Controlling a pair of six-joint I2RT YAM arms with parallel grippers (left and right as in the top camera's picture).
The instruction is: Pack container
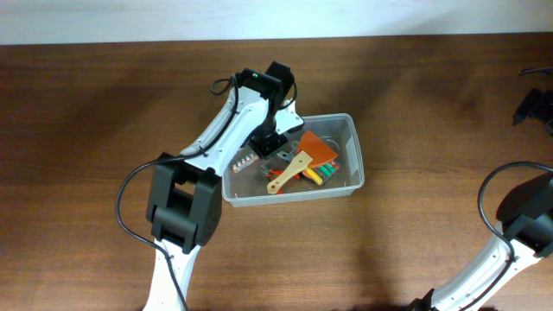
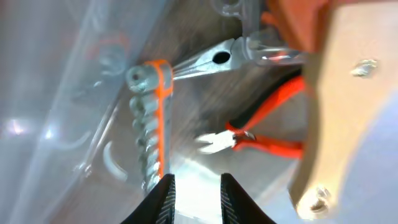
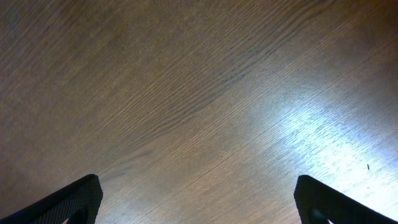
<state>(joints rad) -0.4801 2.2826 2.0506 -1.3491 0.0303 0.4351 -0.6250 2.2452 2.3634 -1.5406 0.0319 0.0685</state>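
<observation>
Left gripper (image 1: 270,145) sits inside the container (image 1: 356,173), at the upper-left end of the bin in the overhead view. Check the left wrist view: its fingers (image 2: 163,200) show at the bottom edge, parted by a narrow gap with nothing between them.

You will find the container at the centre of the overhead frame, resting on the wooden table (image 1: 104,104).

Contents you can verify:
- A socket rail (image 2: 152,118) with an orange strip, just above the fingertips in the left wrist view, beside the clear wall.
- Needle-nose pliers (image 2: 205,62) at upper centre, tips meeting the top end of the rail.
- Red-handled cutters (image 2: 249,140) at centre right.
- A wooden-handled scraper (image 1: 298,164) with an orange blade, lying diagonally across the bin.
- Small green and yellow items (image 1: 321,175) at the lower right of the bin, too small to identify.

Right gripper (image 3: 196,186) is spread wide. Its fingers occupy the lower corners of the right wrist view, with only wood grain between them.
</observation>
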